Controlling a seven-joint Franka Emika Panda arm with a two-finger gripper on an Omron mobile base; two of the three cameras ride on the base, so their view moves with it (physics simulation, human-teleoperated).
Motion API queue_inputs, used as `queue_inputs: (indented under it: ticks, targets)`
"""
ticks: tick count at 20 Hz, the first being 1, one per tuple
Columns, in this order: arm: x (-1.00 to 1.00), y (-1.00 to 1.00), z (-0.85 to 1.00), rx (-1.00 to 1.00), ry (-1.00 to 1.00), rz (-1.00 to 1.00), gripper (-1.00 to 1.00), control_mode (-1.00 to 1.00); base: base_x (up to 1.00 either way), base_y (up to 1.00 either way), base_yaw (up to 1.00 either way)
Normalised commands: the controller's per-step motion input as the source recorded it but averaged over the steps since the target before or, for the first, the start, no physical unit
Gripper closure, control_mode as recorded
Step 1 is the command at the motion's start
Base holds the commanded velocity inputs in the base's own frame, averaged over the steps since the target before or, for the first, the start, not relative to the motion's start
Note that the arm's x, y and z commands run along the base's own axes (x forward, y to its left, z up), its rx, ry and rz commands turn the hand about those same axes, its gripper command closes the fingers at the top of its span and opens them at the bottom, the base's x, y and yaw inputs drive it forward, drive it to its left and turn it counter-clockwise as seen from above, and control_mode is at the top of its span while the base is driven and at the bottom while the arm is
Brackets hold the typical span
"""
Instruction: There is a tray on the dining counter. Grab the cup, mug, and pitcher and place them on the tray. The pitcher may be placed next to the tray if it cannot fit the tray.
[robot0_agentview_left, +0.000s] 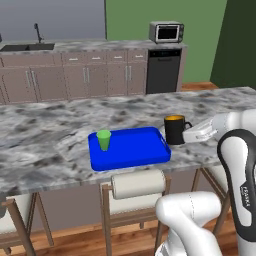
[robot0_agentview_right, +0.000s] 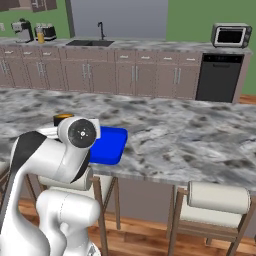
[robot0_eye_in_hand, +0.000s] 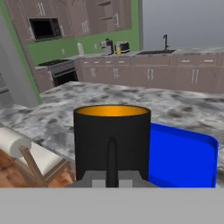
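Black outside and orange within, the mug (robot0_agentview_left: 174, 129) is seen just beside the right end of the tray (robot0_agentview_left: 135, 152), at the tray's rim but not over its floor. Whether its base touches the marbled table (robot0_agentview_left: 45, 130) or is lifted slightly cannot be told. Its handle (robot0_eye_in_hand: 112, 158) is seen end-on in the hand view, and the jaws of the gripper (robot0_agentview_left: 187, 134) are pressed together on it, so the mug is judged to be held by the handle.

Inside the bright blue tray the green cup (robot0_agentview_left: 104, 139) is found standing upright near its left end; most of the tray floor is otherwise bare, and no liquid can be made out in cup or mug.

As for progress, one of three items is judged done: the cup is on the tray. The mug is in hand and is yet to be set on the tray floor. A small yellow-orange vessel (robot0_agentview_right: 40, 36) is seen on the far kitchen counter beside the coffee machine (robot0_agentview_right: 21, 30); it may be the pitcher, though it is too small for certainty, and it is yet to be fetched.

Cream-cushioned stools (robot0_agentview_left: 138, 183) are tucked below the table edge.
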Motion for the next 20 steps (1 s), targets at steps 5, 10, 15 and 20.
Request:
queue_inputs:
  ticks: [5,10,15,20]
  targets:
    - [0.00,0.00,0.00,0.00,0.00,0.00,1.00,-1.00,0.00,0.00,0.00]
    - [0.00,0.00,0.00,0.00,0.00,0.00,1.00,-1.00,0.00,0.00,0.00]
    - [0.00,0.00,0.00,0.00,0.00,0.00,1.00,-1.00,0.00,0.00,0.00]
    - [0.06,0.01,-0.01,0.00,0.00,0.00,1.00,-1.00,0.00,0.00,0.00]
